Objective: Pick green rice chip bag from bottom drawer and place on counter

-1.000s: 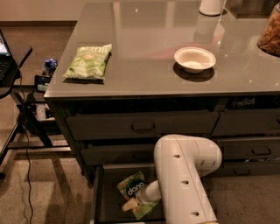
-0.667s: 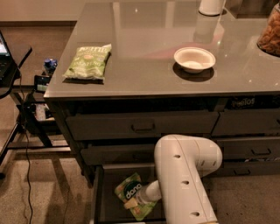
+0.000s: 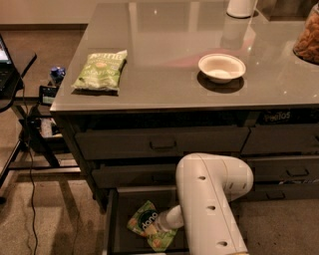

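Note:
The green rice chip bag [image 3: 145,223] with its dark round "dang" logo lies tilted in the open bottom drawer [image 3: 113,219] at the foot of the cabinet. My gripper [image 3: 161,227] reaches down into the drawer on the end of the white arm [image 3: 209,199] and meets the bag's right side. The arm hides the right half of the drawer. The glossy grey counter [image 3: 164,74] stretches above the drawers.
On the counter lie a paler green "kettle" bag [image 3: 101,70] at the left, a white bowl [image 3: 222,67] in the middle, a white cup [image 3: 241,7] at the back and a snack jar [image 3: 308,40] at the right edge. A black side table with cables [image 3: 20,99] stands to the left.
The green bag has shifted a little toward the drawer's front and turned with my gripper at it. The arm has hardly moved.

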Available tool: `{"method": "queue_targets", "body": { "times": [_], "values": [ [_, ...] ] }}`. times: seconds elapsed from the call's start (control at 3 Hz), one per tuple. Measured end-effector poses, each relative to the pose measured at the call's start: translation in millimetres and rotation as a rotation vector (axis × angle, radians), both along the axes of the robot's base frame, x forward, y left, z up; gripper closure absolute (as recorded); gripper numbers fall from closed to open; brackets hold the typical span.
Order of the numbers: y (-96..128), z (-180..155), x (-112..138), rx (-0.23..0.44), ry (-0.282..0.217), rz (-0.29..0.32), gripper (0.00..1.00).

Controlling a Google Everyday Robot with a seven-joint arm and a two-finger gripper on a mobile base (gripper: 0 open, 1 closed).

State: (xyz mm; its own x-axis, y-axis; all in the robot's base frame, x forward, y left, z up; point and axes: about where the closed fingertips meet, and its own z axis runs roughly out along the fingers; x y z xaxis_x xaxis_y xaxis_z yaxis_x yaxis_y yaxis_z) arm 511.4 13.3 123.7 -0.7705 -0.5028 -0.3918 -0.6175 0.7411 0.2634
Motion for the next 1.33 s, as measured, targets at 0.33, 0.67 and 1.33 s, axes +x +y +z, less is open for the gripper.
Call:
{"method": "queue_targets", "body": {
  "times": [0.33,0.67,1.33],
  "values": [
    [0.0,0.0,0.0,0.000,0.000,0.000,0.88],
    [0.0,0.0,0.0,0.000,0.000,0.000,1.00],
    [0.1,2.5,0.6,0.001,0.000,0.001,1.00]
  ]
}}
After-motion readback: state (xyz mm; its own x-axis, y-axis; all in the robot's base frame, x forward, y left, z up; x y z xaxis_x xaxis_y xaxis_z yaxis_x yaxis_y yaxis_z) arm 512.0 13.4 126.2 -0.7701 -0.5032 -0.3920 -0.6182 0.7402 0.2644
